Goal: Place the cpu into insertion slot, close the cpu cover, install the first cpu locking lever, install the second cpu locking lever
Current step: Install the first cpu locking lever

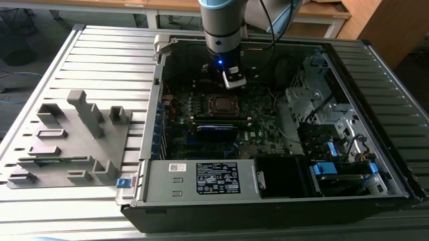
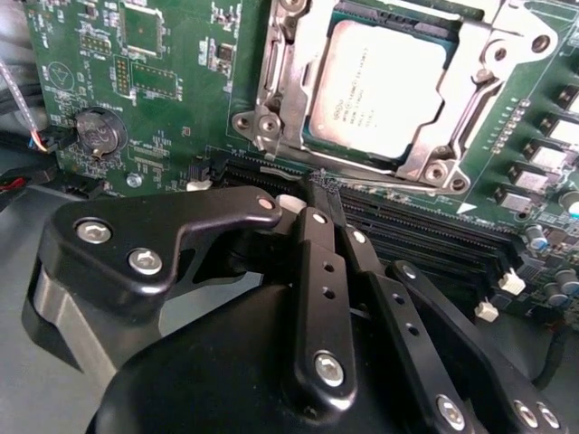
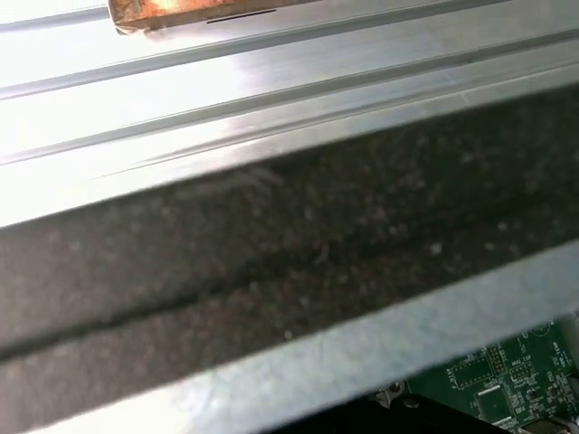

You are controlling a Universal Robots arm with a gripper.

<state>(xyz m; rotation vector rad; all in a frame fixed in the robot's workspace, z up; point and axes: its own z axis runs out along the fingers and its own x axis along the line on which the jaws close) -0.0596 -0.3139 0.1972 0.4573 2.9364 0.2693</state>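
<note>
1. Second wrist view shows you the gripper (image 2: 321, 194) pinched together, holding nothing.
2. Just ahead of its tips, the cpu (image 2: 384, 86) sits in the insertion slot (image 2: 271, 90) — cpu cover (image 2: 470, 95) lies over its edges, so placing looks done.

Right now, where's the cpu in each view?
Exterior view: cpu sits mid-case, on the motherboard.
Second wrist view: cpu is framed by the silvery cover, beyond the gripper.
First wrist view: case wall and a motherboard corner.
Shared landmark: the green motherboard.
</note>
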